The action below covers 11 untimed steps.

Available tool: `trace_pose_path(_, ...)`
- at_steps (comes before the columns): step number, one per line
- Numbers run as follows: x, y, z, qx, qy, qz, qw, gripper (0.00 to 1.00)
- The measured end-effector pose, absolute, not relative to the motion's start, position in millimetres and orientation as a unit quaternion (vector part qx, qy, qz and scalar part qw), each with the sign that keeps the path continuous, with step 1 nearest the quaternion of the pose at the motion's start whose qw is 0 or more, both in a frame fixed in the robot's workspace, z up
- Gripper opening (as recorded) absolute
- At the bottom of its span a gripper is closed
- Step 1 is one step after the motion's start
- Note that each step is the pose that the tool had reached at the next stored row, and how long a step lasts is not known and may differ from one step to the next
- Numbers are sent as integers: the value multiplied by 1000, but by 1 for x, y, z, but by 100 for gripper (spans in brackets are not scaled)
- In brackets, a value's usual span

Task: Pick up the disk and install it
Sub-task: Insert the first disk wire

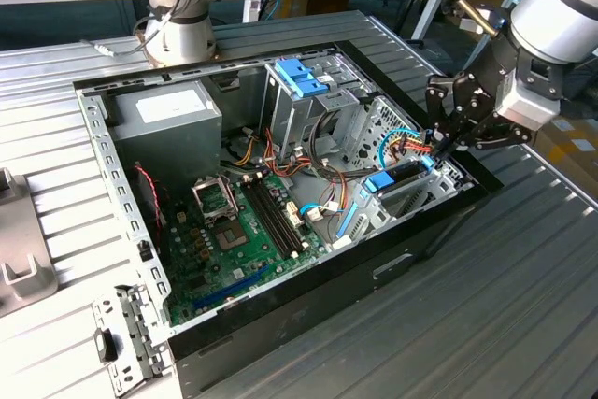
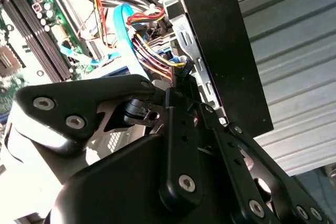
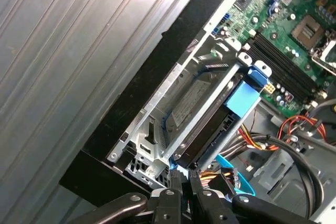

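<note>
Disk installation was the job, and the biggest thing in the exterior view was the open computer case (image 1: pixel 280 324), lying on its side on a ribbed metal table (image 1: pixel 523 306). Inside it, the green motherboard (image 1: pixel 238 231) covered part of the floor, the grey power supply (image 1: pixel 173 114) sat in a far corner, and a metal cage with a blue latch (image 1: pixel 301 77) stood beside it.

The disk (image 3: pixel 207 129) sat in the drive bay at the corner of the case toward the exterior view's right, against the black front wall. In the first wrist view its dark body with a pale label lay between metal bay rails, a blue side rail (image 3: pixel 244 98) running along it. Its long axis ran away from the fingertips toward the motherboard, so the near end of the disk lay just ahead of the tips.

The gripper (image 3: pixel 181 174) hung over that same corner, next to a bundle of coloured cables (image 2: pixel 155 59) and a blue ribbon cable (image 2: pixel 126 30). Its fingers were drawn close together, tips nearly meeting at the disk's near edge. Whether they pinched that edge or merely pressed against it could not be told.
</note>
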State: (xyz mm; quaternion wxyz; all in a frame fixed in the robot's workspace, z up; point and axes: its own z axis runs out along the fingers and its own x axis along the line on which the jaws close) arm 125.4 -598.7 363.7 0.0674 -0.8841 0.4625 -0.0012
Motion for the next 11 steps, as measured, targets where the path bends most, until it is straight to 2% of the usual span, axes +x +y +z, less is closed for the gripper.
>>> trace_pose_path(11,121,-599,363,-854,515,-5,67,17)
